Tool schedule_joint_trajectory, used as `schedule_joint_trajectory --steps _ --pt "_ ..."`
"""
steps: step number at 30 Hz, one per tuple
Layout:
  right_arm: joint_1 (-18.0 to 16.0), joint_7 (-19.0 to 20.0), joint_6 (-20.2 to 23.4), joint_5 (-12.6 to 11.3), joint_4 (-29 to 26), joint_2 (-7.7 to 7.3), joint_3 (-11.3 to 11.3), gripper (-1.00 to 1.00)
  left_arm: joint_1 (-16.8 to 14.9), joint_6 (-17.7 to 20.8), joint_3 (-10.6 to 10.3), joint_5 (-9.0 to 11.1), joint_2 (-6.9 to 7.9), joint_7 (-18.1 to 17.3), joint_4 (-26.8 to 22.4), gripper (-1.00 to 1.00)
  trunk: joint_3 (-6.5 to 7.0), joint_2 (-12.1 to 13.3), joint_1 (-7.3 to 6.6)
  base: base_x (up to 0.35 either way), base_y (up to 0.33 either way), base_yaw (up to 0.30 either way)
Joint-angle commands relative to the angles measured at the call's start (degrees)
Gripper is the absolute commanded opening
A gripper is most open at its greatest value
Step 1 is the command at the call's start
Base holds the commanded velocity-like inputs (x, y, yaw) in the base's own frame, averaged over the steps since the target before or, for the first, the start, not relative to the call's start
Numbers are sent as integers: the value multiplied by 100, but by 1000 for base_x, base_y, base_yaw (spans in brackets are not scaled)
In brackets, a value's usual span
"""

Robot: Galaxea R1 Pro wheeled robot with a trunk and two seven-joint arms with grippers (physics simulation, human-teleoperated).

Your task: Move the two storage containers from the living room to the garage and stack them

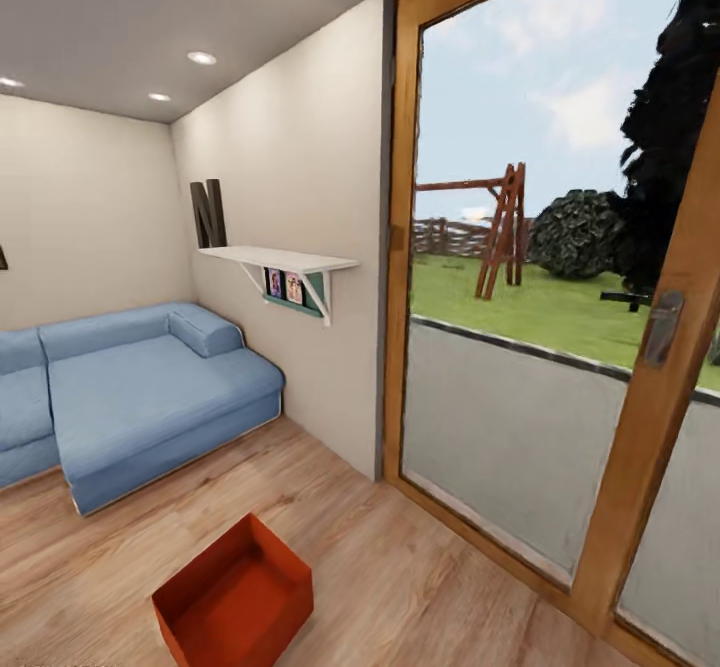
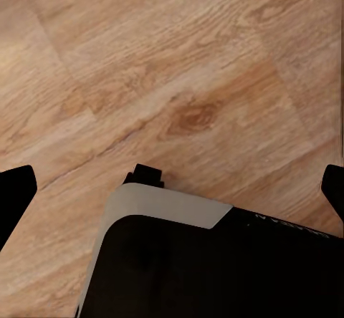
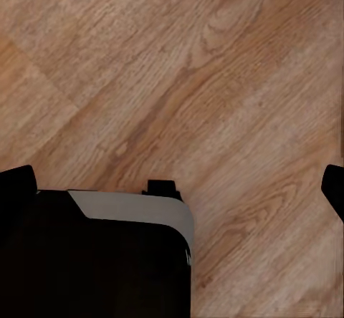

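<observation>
A: Item one, storage container (image 1: 235,597): red-orange, rectangular, open-topped, low plain walls. Location?

B: In the living room, on the light wood plank floor (image 1: 400,567), low in the head view, set cornerwise to the camera. It sits apart from the blue sectional sofa (image 1: 140,387) and apart from the wood-framed glass door (image 1: 560,347).

A: Contents?

B: The visible interior is bare red-orange bottom and walls.

A: Other fixtures entered from the head view?

B: White wall shelf (image 1: 280,259) on the beige wall, with small framed pictures (image 1: 285,287) beneath it; a dark letter N (image 1: 208,212) above it. Through the glass: lawn, a wooden swing frame (image 1: 500,232), a fence, dark shrubs.

A: Wrist views, differences?

B: Each looks straight down on wood planks, not the room. Left wrist view: a dark body with a grey edge (image 2: 208,261) of the robot, and the left gripper (image 2: 172,189) with dark fingertips (image 2: 14,189) at the frame's two sides. Right wrist view: the same arrangement, right gripper (image 3: 172,189), fingertips (image 3: 16,183) likewise far apart.

A: Claw state?

B: Both released, spread wide, nothing between the fingers.
</observation>
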Motion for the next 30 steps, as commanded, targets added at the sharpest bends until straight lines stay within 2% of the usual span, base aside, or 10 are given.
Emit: schedule_joint_trajectory --steps 1,30 --pt "-8 -28 -30 60 18 0 -47 100 -5 -15 -49 42 -1 16 3 100 -8 -6 3 249 -243 266" --pt "-10 -28 -30 60 17 0 -49 100 -5 -41 -49 50 -2 16 3 100 -8 -6 3 249 -243 265"
